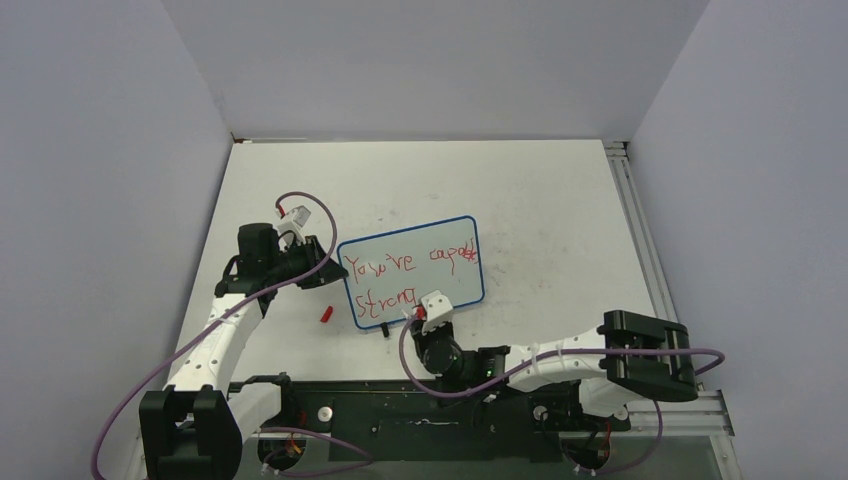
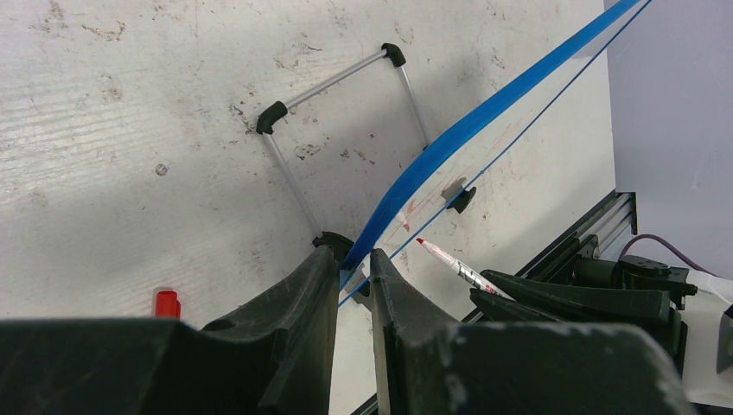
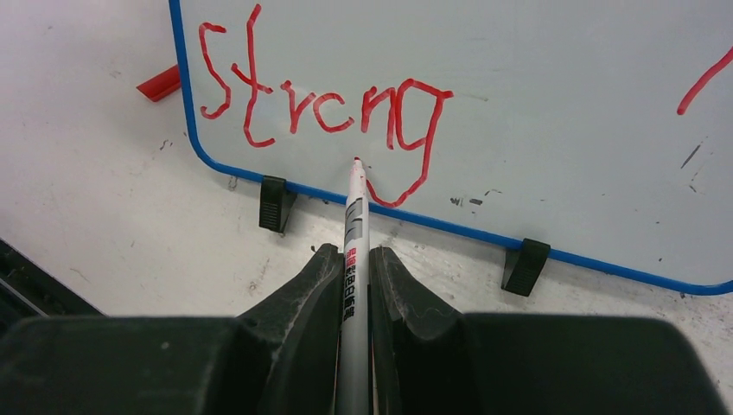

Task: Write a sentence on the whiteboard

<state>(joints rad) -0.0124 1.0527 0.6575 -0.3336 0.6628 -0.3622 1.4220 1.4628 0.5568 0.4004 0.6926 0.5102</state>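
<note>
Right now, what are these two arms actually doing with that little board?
They are writing on a small whiteboard. The left gripper pinches its blue edge while the right gripper holds a red marker, tip by the final g of "Strong". The sentence already fills two red lines, and a red cap lies on the table beside the board.
</note>
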